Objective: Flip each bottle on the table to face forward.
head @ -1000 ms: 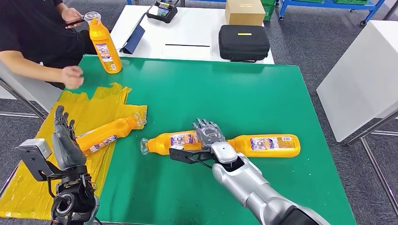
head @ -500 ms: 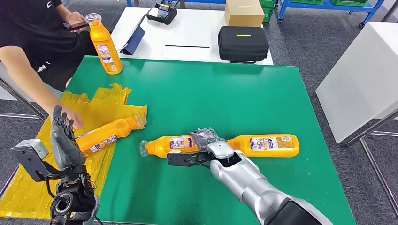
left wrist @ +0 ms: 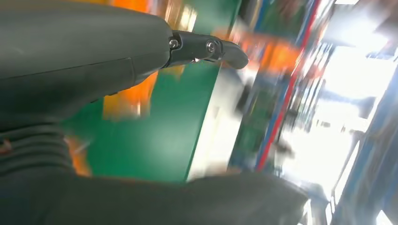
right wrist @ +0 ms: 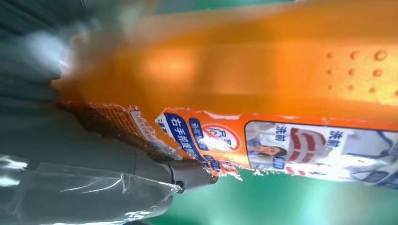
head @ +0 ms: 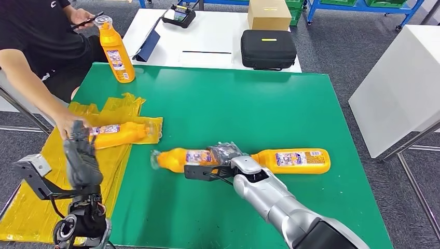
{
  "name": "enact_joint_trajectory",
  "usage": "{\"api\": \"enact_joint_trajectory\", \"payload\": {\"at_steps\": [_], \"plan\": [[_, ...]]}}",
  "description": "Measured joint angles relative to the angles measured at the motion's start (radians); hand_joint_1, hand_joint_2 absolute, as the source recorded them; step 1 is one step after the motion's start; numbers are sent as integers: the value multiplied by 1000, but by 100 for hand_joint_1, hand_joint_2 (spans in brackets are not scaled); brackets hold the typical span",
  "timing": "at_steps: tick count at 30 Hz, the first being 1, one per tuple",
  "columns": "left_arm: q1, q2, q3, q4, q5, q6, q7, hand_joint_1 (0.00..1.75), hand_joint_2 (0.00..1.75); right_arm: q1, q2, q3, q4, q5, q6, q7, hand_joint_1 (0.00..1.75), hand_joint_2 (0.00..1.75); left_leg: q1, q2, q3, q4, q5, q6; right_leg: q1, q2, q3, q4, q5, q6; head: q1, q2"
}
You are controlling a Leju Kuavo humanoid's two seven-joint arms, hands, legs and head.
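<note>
Several orange bottles are on the green table (head: 270, 104). One stands upright at the far left corner (head: 117, 49). A second lies on the yellow bag (head: 120, 133) under a person's hand (head: 67, 124). A third lies in the middle (head: 181, 157), label up, and my right hand (head: 226, 153) grips its base end. In the right wrist view that bottle (right wrist: 263, 79) lies across my thumb (right wrist: 155, 168). A fourth bottle (head: 296, 160) lies just right of my right hand. My left hand (head: 83, 158) is raised at the near left, fingers (left wrist: 206, 47) straight and holding nothing.
Yellow plastic bags (head: 46, 176) cover the table's left edge. A person in black (head: 36, 36) sits at the far left. Behind is a white table (head: 207, 36) with a black case (head: 269, 47) and a cardboard box (head: 269, 14). A white panel (head: 399, 78) stands at the right.
My right hand's fingers have curled down around the middle bottle, which shifted slightly left. The person reached in and turned the bottle on the yellow bag. My left hand tilted to the right.
</note>
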Motion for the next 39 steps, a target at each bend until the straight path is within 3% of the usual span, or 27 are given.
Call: {"api": "enact_joint_trajectory", "payload": {"at_steps": [2, 4, 9, 16, 25, 39], "plan": [[16, 0, 2, 0, 43, -85, 9, 0, 175, 33, 0, -31, -94, -83, -91, -107, 175, 175, 0, 0, -1, 0, 0, 0, 0, 0, -2, 0, 0, 0, 0, 0], [28, 0, 6, 0, 45, -131, 13, 0, 175, 77, -5, -60, -240, -152, -130, -160, 175, 175, 0, -1, -2, 0, 0, 0, 0, -1, -2, 0, 0, 0, 0, 0], [38, 1, 16, 0, 46, -203, 21, 0, 175, 190, -31, -93, -559, -238, -148, -179, 175, 175, 0, -2, -6, 0, 0, 0, 0, -2, -6, 0, -1, 0, 0, 0], [38, 1, 16, -2, 16, -222, 15, 0, 175, 266, -44, -101, -717, -275, -166, -194, 175, 175, 0, -2, -7, 0, 0, 0, 0, -2, -7, 0, -1, 0, 0, 0], [20, 1, -36, -10, -32, -231, 15, 0, 175, 277, -43, -102, -728, -317, -162, -139, 175, 175, 0, -2, -8, 0, 0, 0, 0, -2, -7, 0, -1, 0, 0, 0], [-65, 0, -140, -1, -40, -265, 47, 0, 175, 178, 31, -130, -472, -291, -163, -114, 175, 175, 0, -2, -8, 0, 1, 0, 0, -2, -7, 0, 0, 0, 0, 0]]}}
